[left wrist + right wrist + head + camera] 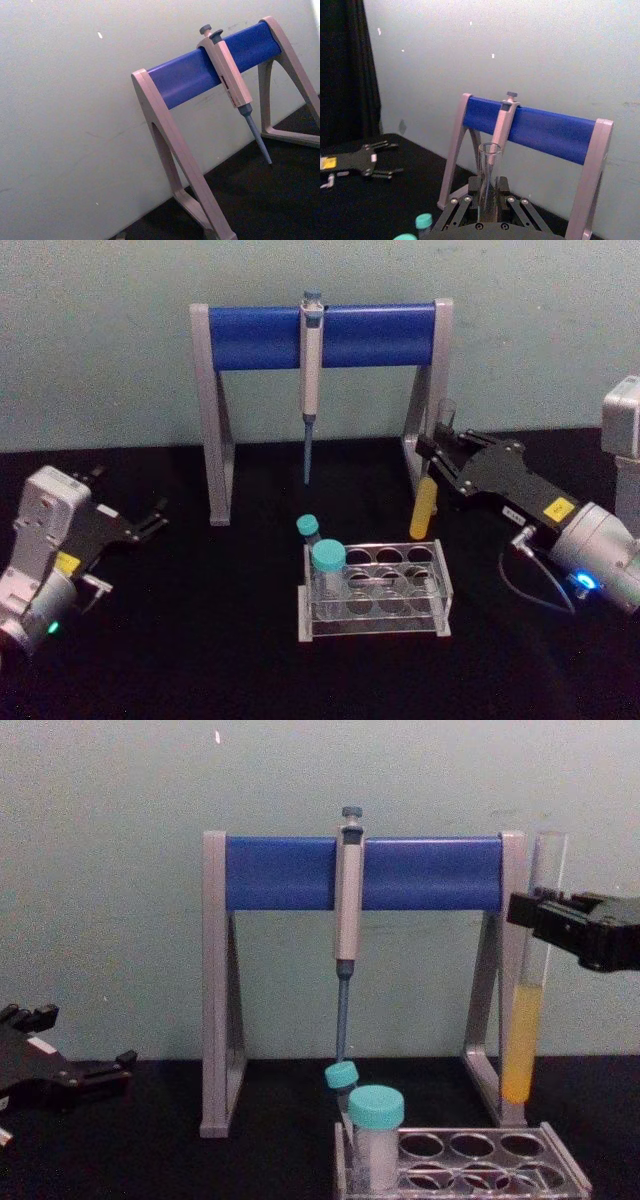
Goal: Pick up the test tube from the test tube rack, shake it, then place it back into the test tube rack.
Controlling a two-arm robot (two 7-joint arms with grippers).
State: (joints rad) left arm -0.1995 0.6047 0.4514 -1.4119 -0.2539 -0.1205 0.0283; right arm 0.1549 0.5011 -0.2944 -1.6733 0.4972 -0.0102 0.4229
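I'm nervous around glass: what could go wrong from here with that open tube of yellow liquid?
The test tube has no cap, so shaking could splash liquid out. The right pincer holds it seemingly near the pipette stand's leg; a wide swing might strike it. Lowering, it could miss its hole in the test tube rack. The left pincer sits parked at left.

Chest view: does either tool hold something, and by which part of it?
The right tool holds the test tube by its upper, empty part, above the yellow liquid. The left tool is open and holds nothing.
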